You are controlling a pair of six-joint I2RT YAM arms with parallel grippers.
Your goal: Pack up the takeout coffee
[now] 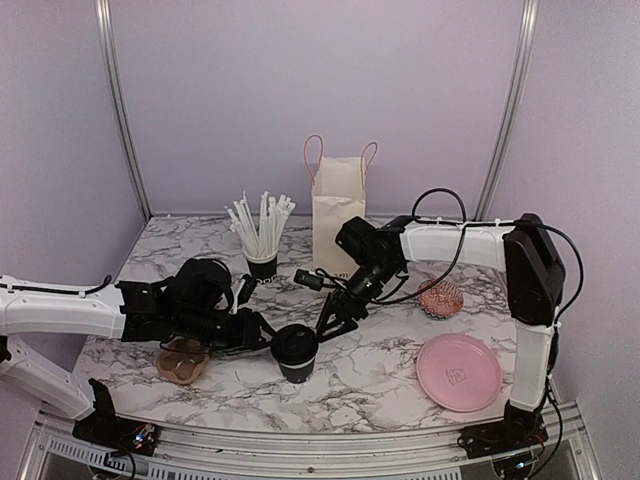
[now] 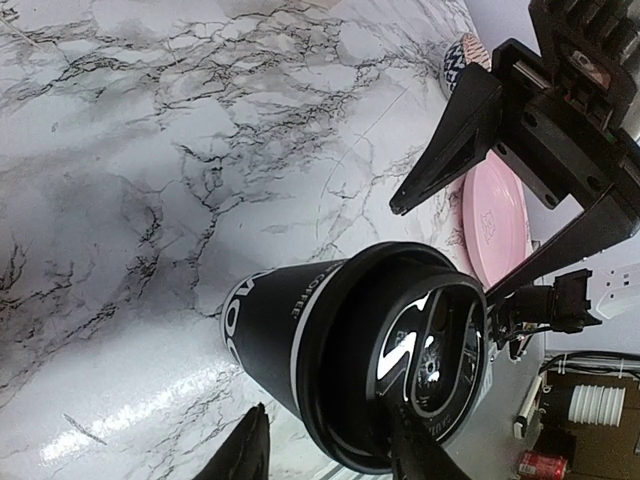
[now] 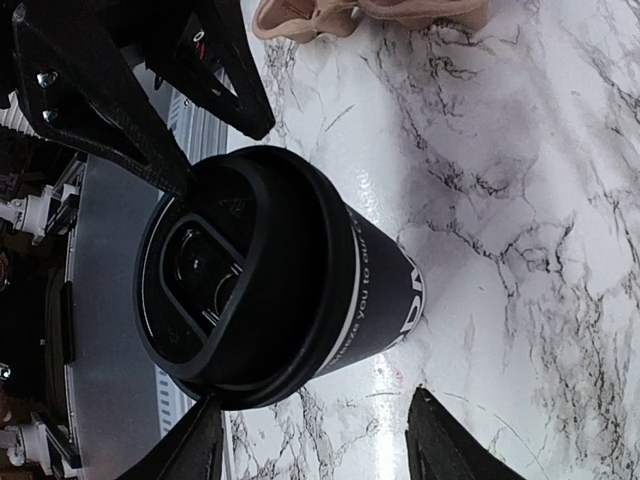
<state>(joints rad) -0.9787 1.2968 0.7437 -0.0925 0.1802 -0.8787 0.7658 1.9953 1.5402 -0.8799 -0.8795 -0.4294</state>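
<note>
Black and lidded, the takeout coffee [image 1: 297, 352] stands upright with a pincer on each side. Jaws of the right pincer [image 3: 318, 395] stand apart, one against its lid; the left pincer [image 2: 325, 410] flanks it too (clamped or not, I cannot tell).

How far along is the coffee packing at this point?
Done: lid sits on the black cup. In hand: left gripper and right gripper flank the cup on the table, grip unclear. Left: cup not yet in the paper bag.
</note>
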